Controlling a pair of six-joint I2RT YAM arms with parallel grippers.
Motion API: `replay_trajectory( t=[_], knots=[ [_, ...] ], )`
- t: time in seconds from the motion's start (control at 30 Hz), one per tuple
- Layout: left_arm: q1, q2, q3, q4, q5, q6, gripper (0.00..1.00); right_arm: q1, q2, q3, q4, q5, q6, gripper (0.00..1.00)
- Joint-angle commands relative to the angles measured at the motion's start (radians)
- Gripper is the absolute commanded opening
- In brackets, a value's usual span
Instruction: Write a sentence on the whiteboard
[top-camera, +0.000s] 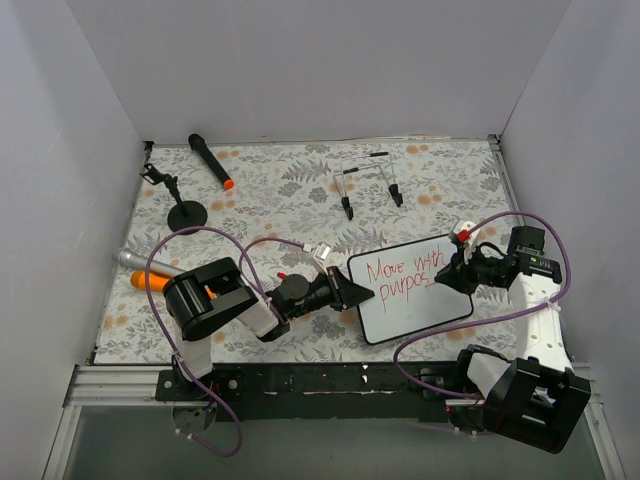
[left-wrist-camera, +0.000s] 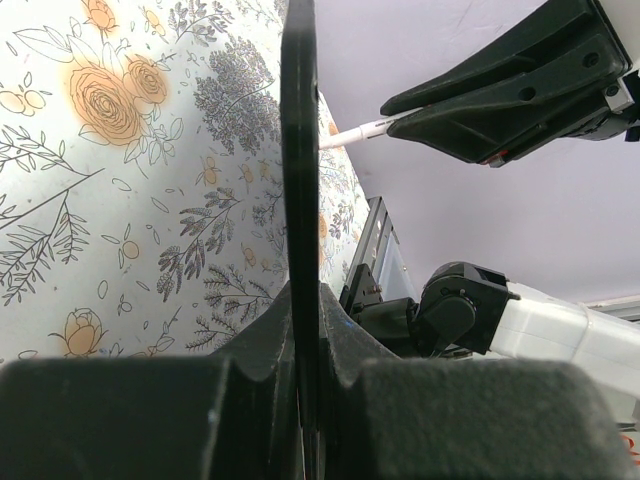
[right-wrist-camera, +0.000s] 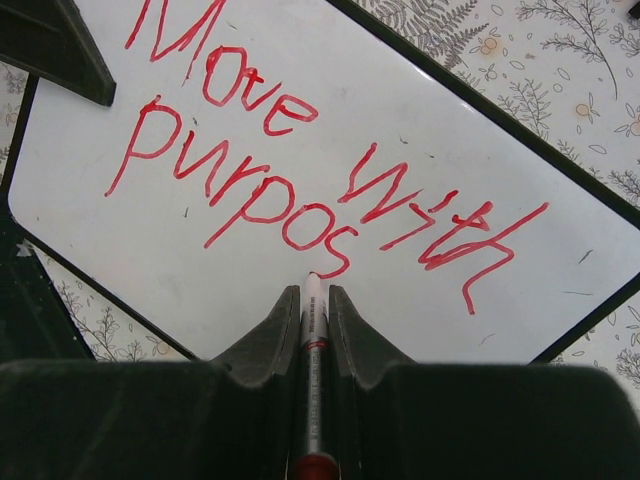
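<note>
**Two claws at work on a board, near the end of a line**

1. Right claw (right-wrist-camera: 313, 296): the jaws are closed tight on a marker (right-wrist-camera: 312, 350). It sits in the groove between the fingers and juts just past their tips. Held this way, the nib stays in line with the wrist, so arm motion becomes pen stroke.
2. Nib: just ahead of the fingertips and directly below the last "s". It is at the board (right-wrist-camera: 200, 270) or barely off it; actual contact cannot be told.
3. Sentence (right-wrist-camera: 300, 170): red slanted lettering ahead of the claw, reading "Move with" and under it "purpos". The last word appears one letter short. The task is therefore judged nearly done, with an "e" due beside the "s", on the side away from the "p".
4. Board: it lies under and ahead of the right claw, with bare white surface left near the nib. Whether it rests flat or is slightly raised cannot be told.
5. Left claw (left-wrist-camera: 302, 310): across the board from the right claw, with its jaws closed on the board's black frame, the edge seated between the fingers. This hold is judged to steady the board against the nib's push.
6. Cloth (top-camera: 270, 190): a floral table cover beneath both claws and the board.
</note>
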Motion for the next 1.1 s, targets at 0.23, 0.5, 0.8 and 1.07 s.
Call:
replay_trajectory(
  t=[0.23, 0.5, 0.8, 1.07],
  knots=[
    [-0.008, -0.011, -0.004, 0.174, 0.007, 0.044, 0.00, 0.021, 0.010, 0.065, 0.025, -0.079, 0.053, 0.01],
    [-0.008, -0.015, -0.012, 0.174, 0.004, 0.047, 0.00, 0.014, -0.042, 0.109, 0.039, -0.056, 0.100, 0.01],
    [-0.008, -0.023, -0.018, 0.179, 0.004, 0.050, 0.00, -0.056, -0.042, 0.094, 0.039, -0.045, 0.100, 0.01],
    [-0.009, -0.012, -0.015, 0.188, 0.008, 0.049, 0.00, -0.084, -0.018, 0.094, 0.019, -0.059, 0.080, 0.01]
  ],
)
